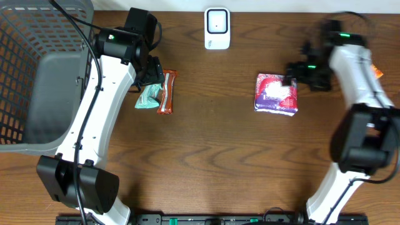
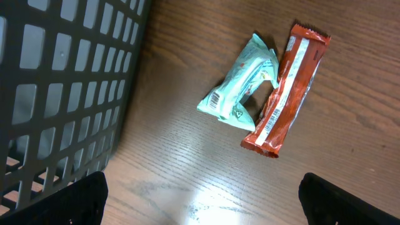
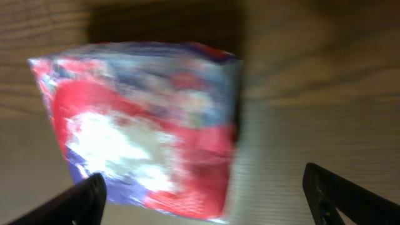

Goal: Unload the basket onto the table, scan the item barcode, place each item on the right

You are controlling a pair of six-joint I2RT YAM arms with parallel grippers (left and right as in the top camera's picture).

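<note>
A red, purple and white packet [image 1: 276,94] lies flat on the wooden table, right of centre. My right gripper [image 1: 306,75] hovers just beyond its upper right corner, open, with nothing held. In the right wrist view the blurred packet [image 3: 144,125] fills the left half, and the right gripper [image 3: 203,200] has its jaws spread wide above it. The white scanner [image 1: 217,28] stands at the back centre. My left gripper [image 1: 150,72] is open over bare wood near a mint-green packet [image 2: 240,87] and a red bar [image 2: 287,87], holding nothing.
A grey mesh basket [image 1: 25,75] fills the left end of the table, and its wall [image 2: 62,81] stands close beside the left gripper [image 2: 200,200]. The mint-green packet [image 1: 147,95] and the red bar [image 1: 166,92] lie side by side, touching.
</note>
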